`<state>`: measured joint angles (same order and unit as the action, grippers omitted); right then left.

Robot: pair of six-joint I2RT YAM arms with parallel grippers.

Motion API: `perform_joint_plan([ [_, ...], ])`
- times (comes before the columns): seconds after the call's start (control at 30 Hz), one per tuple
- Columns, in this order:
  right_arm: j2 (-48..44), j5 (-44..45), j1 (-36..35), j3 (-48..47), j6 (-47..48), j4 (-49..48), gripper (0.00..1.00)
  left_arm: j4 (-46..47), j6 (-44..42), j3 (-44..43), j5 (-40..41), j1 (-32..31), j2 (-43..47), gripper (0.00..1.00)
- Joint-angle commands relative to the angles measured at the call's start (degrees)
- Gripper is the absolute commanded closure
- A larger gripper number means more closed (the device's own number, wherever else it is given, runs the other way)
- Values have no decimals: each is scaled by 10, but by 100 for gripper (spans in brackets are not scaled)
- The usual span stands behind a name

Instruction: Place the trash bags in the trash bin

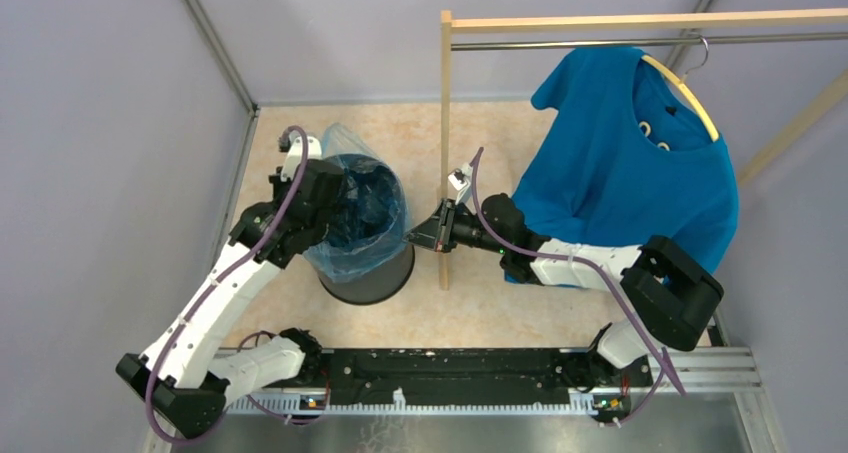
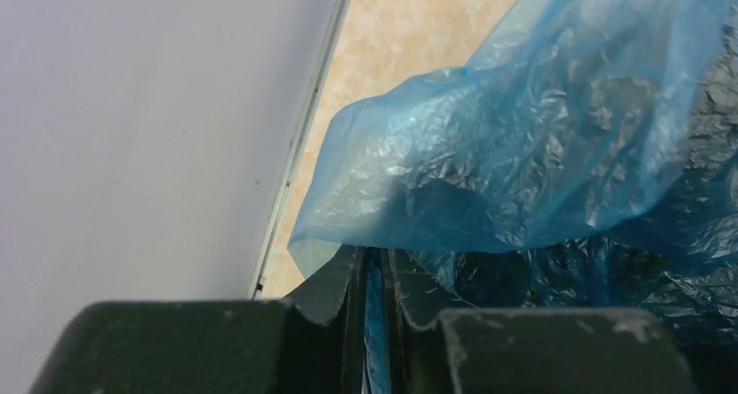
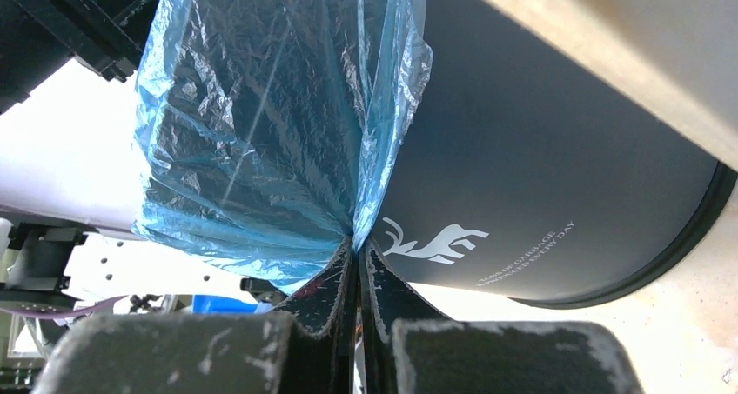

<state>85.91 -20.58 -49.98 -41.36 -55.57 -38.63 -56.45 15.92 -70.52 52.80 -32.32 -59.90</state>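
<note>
Light-blue bag (image 1: 352, 235) sits in and over the mouth of the bin (image 1: 372, 291); bin upright, near the left wall. At the left rim the left gripper (image 2: 372, 263) is clenched on a fold of film; the right gripper (image 3: 357, 253) pinches the bag's edge just outside the right wall. Bag's long axis looks vertical, open end up, rim stretched left to right. Risks: arms pulling apart could tear the film or tip the bin; right wrist is close to the wooden post (image 1: 445, 143) and may knock it

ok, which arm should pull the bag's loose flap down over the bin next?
Probably left: left claw pinches the trash bag at its raised flap; right claw holds the opposite hem beside the trash bin.
</note>
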Motion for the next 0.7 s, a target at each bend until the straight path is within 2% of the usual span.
perform_joint_plan([
  [0.0, 6, -20, 0, -27, 6, -26, 100, 46, 7, 17, -63, 31, 54, 85],
  [0.13, 8, -21, 0, -28, 8, -25, 100, 82, 0, 16, -116, 68, 90, 94],
  [0.27, 7, -23, -1, -28, 9, -25, 100, 103, -19, 13, -149, 112, 90, 97],
  [0.37, 4, -23, -1, -29, 12, -20, 100, 116, -30, 20, -185, 170, 80, 100],
  [0.5, -1, -20, 0, -29, 18, -8, 100, 146, -35, 34, -261, 263, 95, 100],
  [0.67, 1, -20, 0, -32, 20, -4, 100, 154, 7, 72, -344, 303, 95, 100],
])
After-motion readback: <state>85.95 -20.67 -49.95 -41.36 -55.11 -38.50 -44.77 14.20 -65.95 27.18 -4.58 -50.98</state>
